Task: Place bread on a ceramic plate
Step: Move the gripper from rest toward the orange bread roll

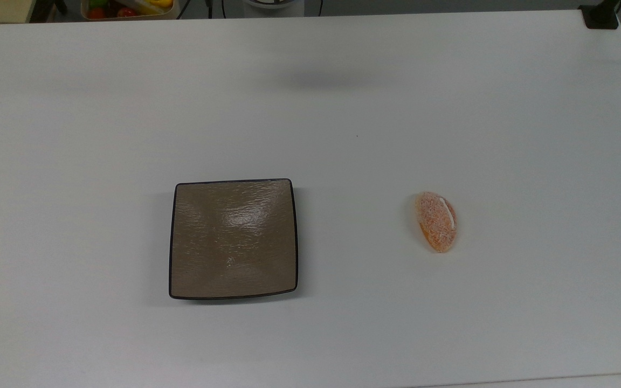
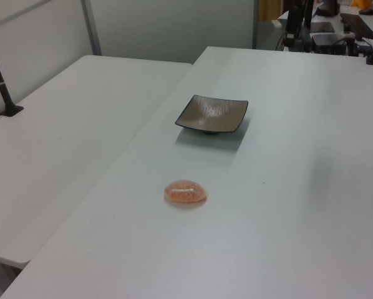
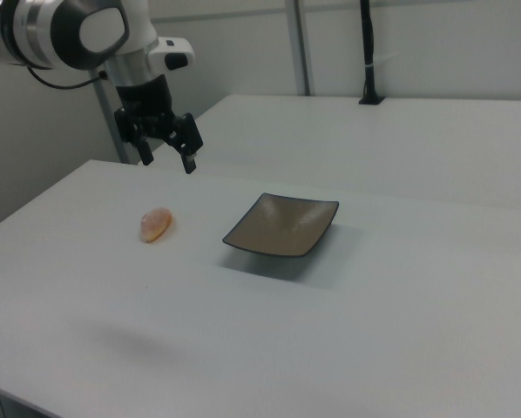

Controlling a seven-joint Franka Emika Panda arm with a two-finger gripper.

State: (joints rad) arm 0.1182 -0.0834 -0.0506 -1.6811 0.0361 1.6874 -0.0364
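Bread (image 1: 436, 221) lying on table (image 1: 450, 108), well apart from plate (image 1: 233, 238). Gripper (image 3: 166, 150) raised well away from bread, fingers spread, empty. Risk: off-centre pinch rolling the rounded bread away.

This looks like a robot lab or test room: plain white tables (image 2: 286, 187) pushed side by side, bare pale partition walls (image 2: 168, 28) with metal posts, and black camera poles (image 3: 368, 52) clamped to a table edge. A white robot arm (image 3: 77, 35) hangs over the worktop, cables and black equipment (image 2: 327, 37) sit at the far end, and a bin of toy fruit (image 1: 127, 8) stands beyond the table
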